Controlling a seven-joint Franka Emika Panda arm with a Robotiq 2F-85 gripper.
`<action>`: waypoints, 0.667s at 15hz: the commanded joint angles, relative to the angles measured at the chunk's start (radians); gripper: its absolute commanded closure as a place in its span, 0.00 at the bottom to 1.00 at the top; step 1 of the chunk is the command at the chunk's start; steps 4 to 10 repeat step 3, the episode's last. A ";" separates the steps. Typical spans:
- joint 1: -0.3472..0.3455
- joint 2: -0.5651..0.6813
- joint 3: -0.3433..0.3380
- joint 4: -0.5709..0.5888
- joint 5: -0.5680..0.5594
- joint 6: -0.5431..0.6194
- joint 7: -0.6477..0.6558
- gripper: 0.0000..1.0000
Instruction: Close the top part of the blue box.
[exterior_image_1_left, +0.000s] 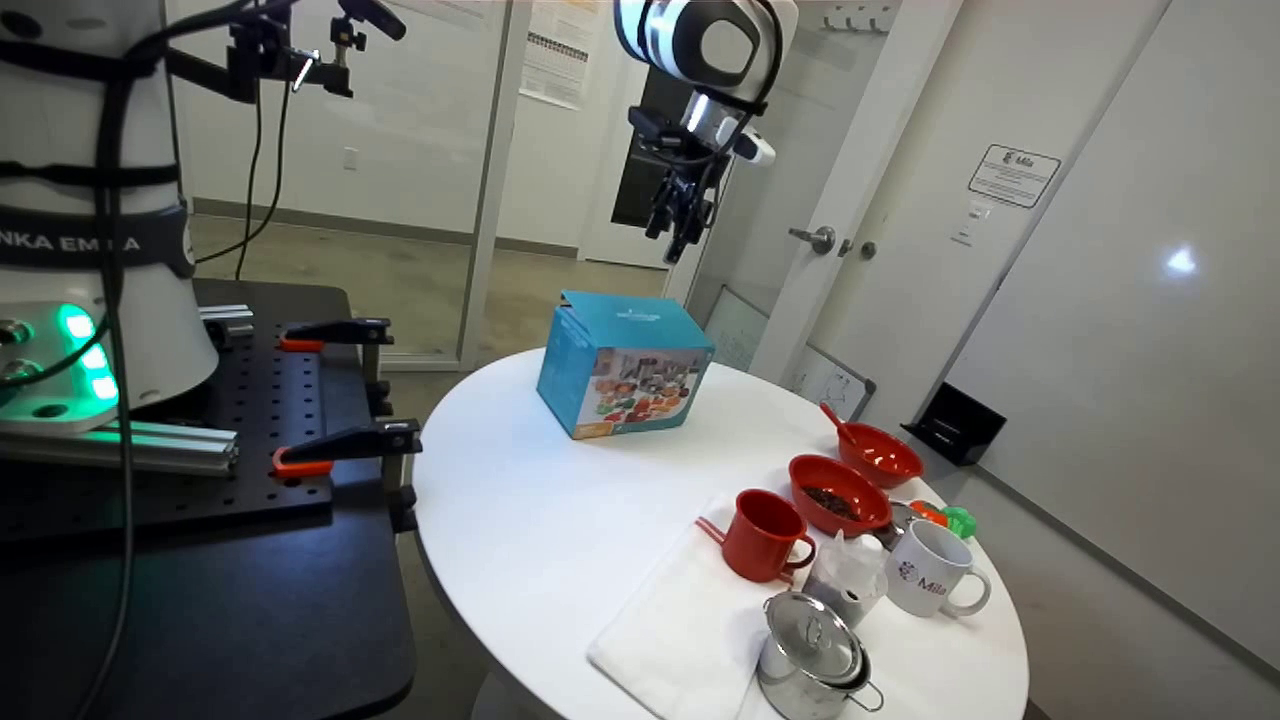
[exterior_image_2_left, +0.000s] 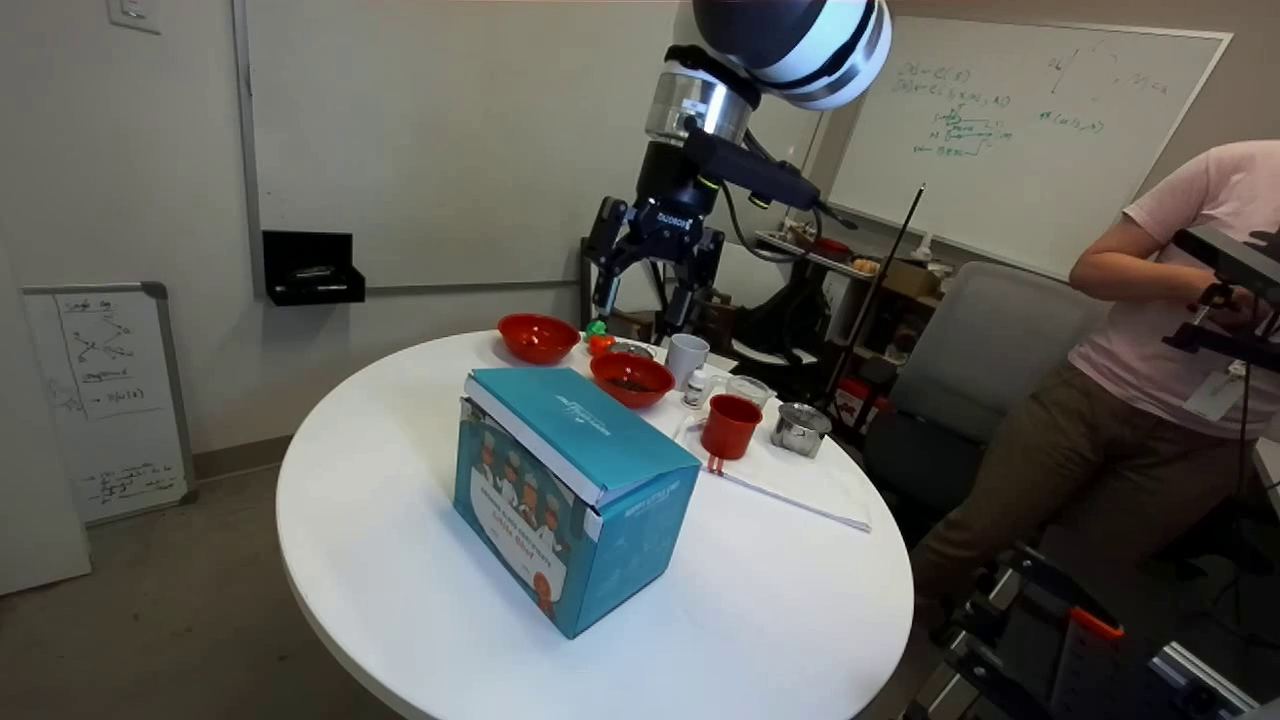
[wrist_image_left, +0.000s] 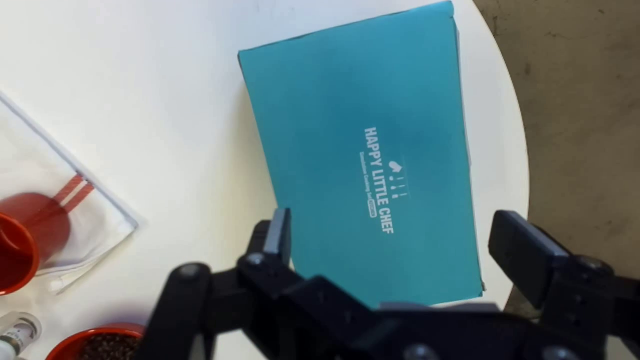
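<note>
My black two-finger gripper (exterior_image_2_left: 640, 308) points down, spread wide and holding nothing, well above the round white table (exterior_image_2_left: 780, 620).

Below, the light-blue printed cardboard box (exterior_image_2_left: 630, 550) stands near the table's rim, its flat blue lid flap (exterior_image_2_left: 580, 420) over the top with a white strip (exterior_image_2_left: 533, 445) showing along one edge. I see bare tabletop between it and the white cloth (exterior_image_1_left: 680, 630) under the red mug (exterior_image_1_left: 760, 550). A large whiteboard (exterior_image_2_left: 450, 140) lines the wall (exterior_image_2_left: 170, 180).

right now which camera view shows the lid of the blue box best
The wrist view: it looks down onto the lid, so its large print reads clearly, though the jaws cover its lower left corner. Both exterior views show it obliquely, the print unreadable; a white strip shows under one edge in an exterior view.
</note>
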 joint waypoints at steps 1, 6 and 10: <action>-0.003 0.000 0.003 0.002 -0.002 -0.003 0.001 0.00; -0.003 0.000 0.003 0.002 -0.002 -0.003 0.001 0.00; -0.003 0.000 0.003 0.002 -0.002 -0.003 0.001 0.00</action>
